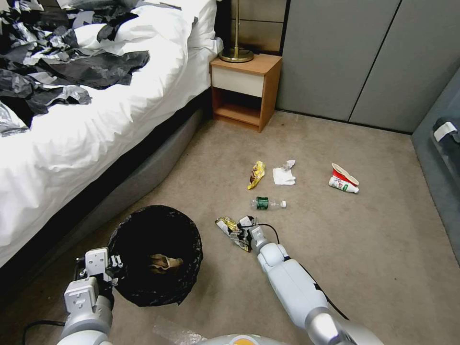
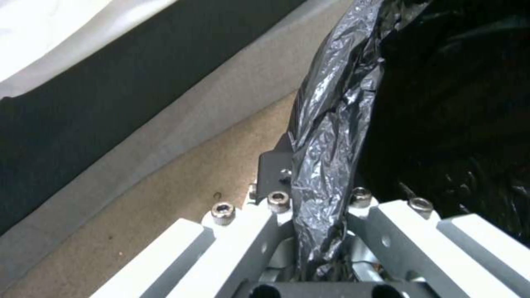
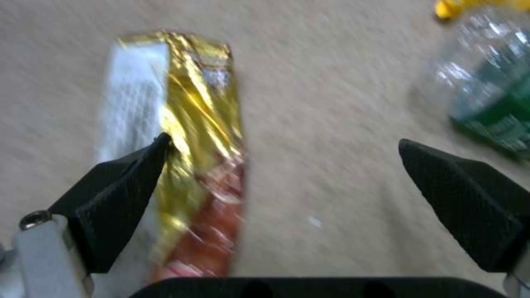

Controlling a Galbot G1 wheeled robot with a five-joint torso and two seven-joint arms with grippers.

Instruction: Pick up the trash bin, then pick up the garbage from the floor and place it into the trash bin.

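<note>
Garbage lies scattered on the floor; the gold wrapper sits under the right claw, whose jaws stand wide, one tip at the wrapper's edge. To grip well, centre the jaws across the wrapper's narrow width before closing, clear of the green-labelled bottle just beside. The left claw is clamped on the bag-lined rim of the trash bin, held near the bed. The bin already contains crumpled tan paper. A yellow wrapper, tissue and squashed cup lie farther off.
</note>
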